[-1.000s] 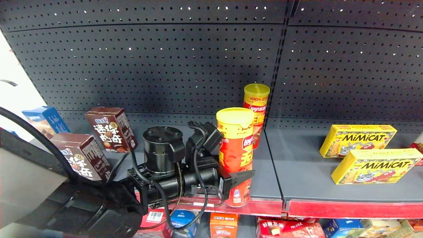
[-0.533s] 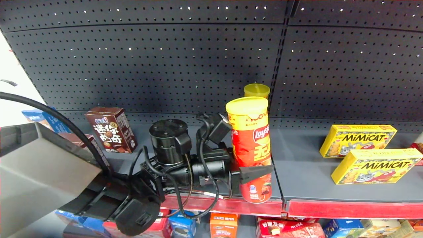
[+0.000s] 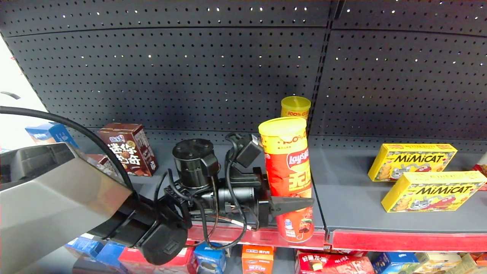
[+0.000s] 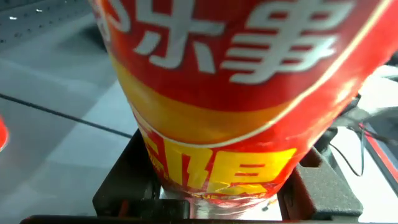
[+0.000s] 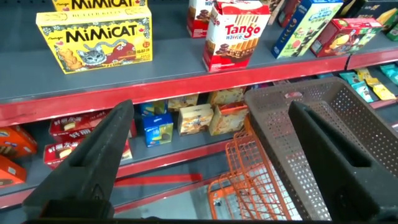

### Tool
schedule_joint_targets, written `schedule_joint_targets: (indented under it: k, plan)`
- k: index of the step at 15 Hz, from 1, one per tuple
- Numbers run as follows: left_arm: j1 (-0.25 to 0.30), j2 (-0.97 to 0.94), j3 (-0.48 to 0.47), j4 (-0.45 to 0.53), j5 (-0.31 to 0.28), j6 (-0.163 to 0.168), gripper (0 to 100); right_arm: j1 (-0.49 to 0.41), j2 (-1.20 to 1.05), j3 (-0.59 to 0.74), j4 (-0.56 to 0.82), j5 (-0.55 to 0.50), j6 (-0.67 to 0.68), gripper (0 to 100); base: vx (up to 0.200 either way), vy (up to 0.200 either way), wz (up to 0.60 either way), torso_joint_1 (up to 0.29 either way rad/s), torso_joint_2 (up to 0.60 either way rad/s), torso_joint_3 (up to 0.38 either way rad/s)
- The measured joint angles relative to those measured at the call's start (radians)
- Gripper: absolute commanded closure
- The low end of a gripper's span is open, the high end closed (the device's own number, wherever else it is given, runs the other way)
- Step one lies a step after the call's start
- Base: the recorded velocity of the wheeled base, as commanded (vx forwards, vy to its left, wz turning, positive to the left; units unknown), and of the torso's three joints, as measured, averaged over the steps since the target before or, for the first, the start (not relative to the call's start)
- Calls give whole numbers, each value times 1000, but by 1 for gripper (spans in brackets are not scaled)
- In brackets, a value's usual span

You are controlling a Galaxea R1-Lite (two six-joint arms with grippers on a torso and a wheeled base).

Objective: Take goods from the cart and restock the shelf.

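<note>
A tall red chip can with a yellow lid stands upright in my left gripper, which is shut on its lower half. Its base overlaps the red front strip of the grey shelf. Close up in the left wrist view, the same can sits between the fingers. A second, matching can stands on the shelf right behind it, against the pegboard. My right gripper is open with nothing in it, above the orange wire cart and a grey perforated basket.
A brown cookie box stands on the shelf to the left of the arm. Two yellow cat boxes lie to the right, with bare shelf between them and the cans. Lower shelves hold more boxes. A red-white wafer box stands near another yellow box.
My left arm carried the can rightward, lifting then lowering it a little, so it now stands in front of the rear can. The other goods stayed put.
</note>
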Motion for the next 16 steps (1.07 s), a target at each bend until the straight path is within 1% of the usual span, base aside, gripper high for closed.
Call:
schedule_joint_targets:
  k: [4, 6, 9, 13, 16]
  plan:
    - [11, 29, -21, 5, -2, 17, 100, 0, -3, 4, 1, 2, 0, 0, 0, 0, 0, 0, 0, 0]
    - [9, 56, -56, 6, -8, 19, 100, 2, -4, 4, 1, 1, 0, 0, 0, 0, 0, 0, 0, 0]
    - [4, 105, -126, 6, -53, 21, 100, 5, -4, 2, 3, 1, 0, 0, 0, 0, 0, 0, 0, 0]
    - [3, 155, -208, 5, -59, 22, 100, 6, -3, 15, 3, 1, -1, 0, 0, 0, 0, 0, 0, 0]
    - [12, 168, -224, 6, -60, 21, 100, 6, -2, 24, 0, 1, -2, 0, 0, 0, 0, 0, 0, 0]
